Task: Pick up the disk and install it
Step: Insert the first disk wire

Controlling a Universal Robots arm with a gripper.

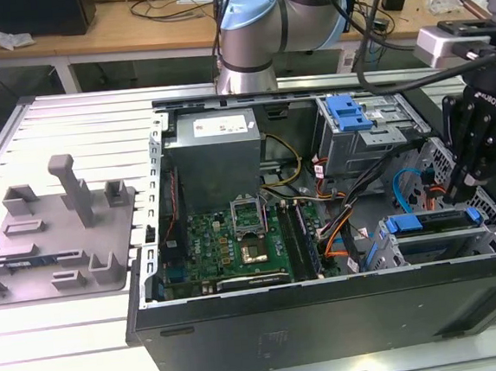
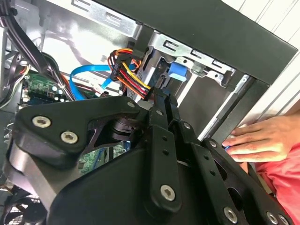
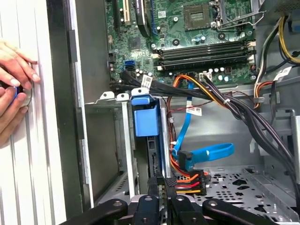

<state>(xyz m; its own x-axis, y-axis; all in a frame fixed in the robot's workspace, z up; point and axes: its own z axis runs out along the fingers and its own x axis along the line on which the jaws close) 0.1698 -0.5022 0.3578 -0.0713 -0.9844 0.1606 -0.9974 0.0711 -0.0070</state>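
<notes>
Because the tool (image 3: pixel 162 200) looks clenched on the cable connector, press squarely into the disk's socket ahead, clear of cables (image 3: pixel 190 180) alongside.

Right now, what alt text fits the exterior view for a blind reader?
At the exterior view's right, a black end effector reaches into an open computer case, its tip near the blue-framed disk in a drive cage. A grey fixture tray lies outside the case, on the view's left.
</notes>
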